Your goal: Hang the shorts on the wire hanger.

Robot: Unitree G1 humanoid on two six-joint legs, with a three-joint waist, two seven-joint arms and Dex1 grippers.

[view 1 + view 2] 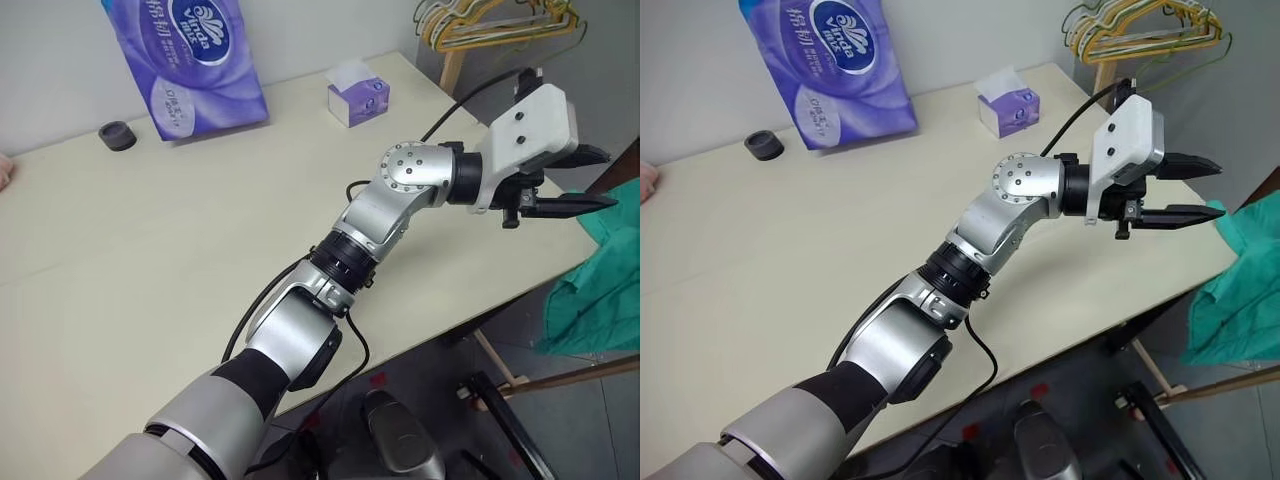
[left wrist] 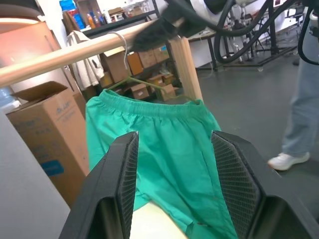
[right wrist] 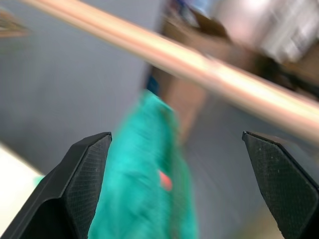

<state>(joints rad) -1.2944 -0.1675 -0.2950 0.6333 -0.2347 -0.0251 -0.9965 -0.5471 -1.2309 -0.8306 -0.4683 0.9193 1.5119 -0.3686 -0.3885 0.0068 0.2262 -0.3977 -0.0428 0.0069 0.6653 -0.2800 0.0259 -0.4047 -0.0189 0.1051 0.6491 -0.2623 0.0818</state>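
Observation:
The teal-green shorts (image 2: 164, 144) hang by their gathered waistband from the wire hanger (image 2: 121, 42), whose hook sits over a wooden rod (image 2: 60, 59). From the head views the shorts (image 1: 600, 280) show past the table's right edge. My left gripper (image 1: 610, 178) reaches out over that edge, level, pointing at the shorts and short of them, open with nothing between its fingers (image 2: 122, 174). My right gripper (image 3: 177, 134) is open wide, facing the shorts (image 3: 144, 184) below the rod (image 3: 209, 67). A dark blurred shape (image 2: 159, 27) is at the rod above the hanger.
On the cream table (image 1: 150, 250) stand a purple tissue pack (image 1: 190, 60), a small tissue box (image 1: 358, 98) and a black ring (image 1: 117, 135). A bunch of pastel hangers (image 1: 500, 22) hangs at the back right. Cardboard boxes (image 2: 45, 129) and a person's leg (image 2: 301, 99) are beyond the rod.

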